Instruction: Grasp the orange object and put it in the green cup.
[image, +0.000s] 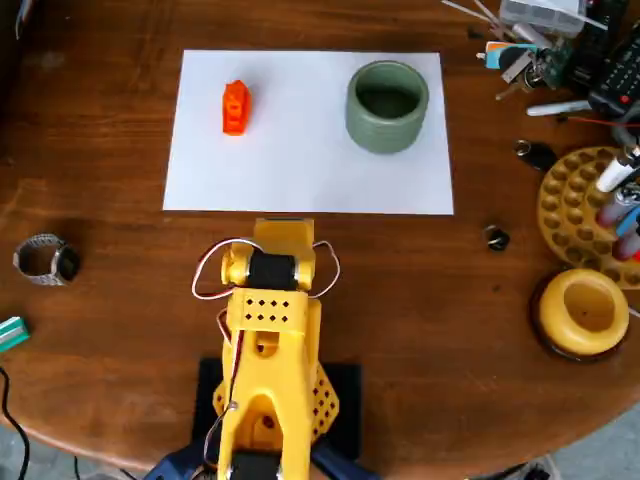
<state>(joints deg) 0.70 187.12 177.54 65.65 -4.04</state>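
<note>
One white paper sheet (300, 150) carries both: blocky orange object (234, 107) near its left edge, green cup (387, 106) right, bare sheet between; the gripper's jaws seem hidden under the yellow arm (268, 330)

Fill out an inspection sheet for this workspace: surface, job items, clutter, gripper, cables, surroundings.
Surface: round brown wooden table with a white paper sheet laid on it.
Job items: orange object lies on the sheet's left part in the overhead view; green cup stands upright on its right part, apart from it, nothing seen inside.
Clutter: wristwatch at left; yellow dish, yellow holder with pens and small electronics parts at right.
Gripper: yellow arm folded at the near edge; the gripper's jaws are hidden beneath it.
Cables: white and red wires loop around the arm's joint.
Surroundings: grey floor seen beyond the table.
</note>
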